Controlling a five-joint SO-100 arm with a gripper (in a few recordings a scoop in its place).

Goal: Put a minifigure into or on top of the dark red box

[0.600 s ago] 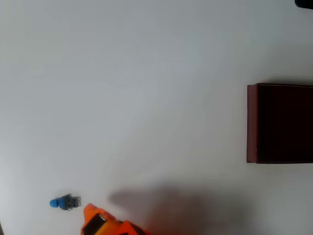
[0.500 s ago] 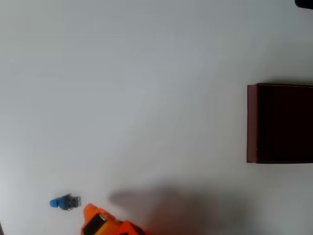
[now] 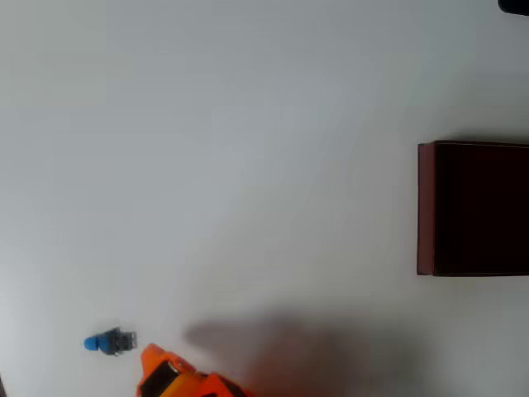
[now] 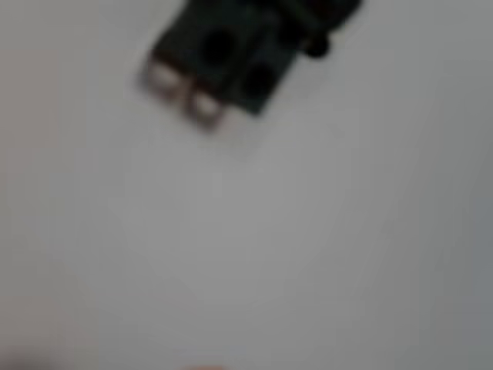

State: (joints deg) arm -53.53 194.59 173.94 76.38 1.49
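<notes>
The minifigure [image 3: 109, 341] lies on its side on the white table at the lower left of the overhead view, blue head pointing left. My orange gripper [image 3: 159, 370] comes in from the bottom edge, its tip just right of and below the figure, apart from it. How its jaws stand is not visible. In the wrist view the figure's dark legs and pale feet [image 4: 231, 65] appear blurred at the top. The dark red box [image 3: 473, 208] stands far off at the right edge, open side up and dark inside.
The white table [image 3: 248, 165] lies bare between the figure and the box. The arm's shadow [image 3: 297, 343] falls on the table right of the gripper. A dark object [image 3: 514, 5] sits in the top right corner.
</notes>
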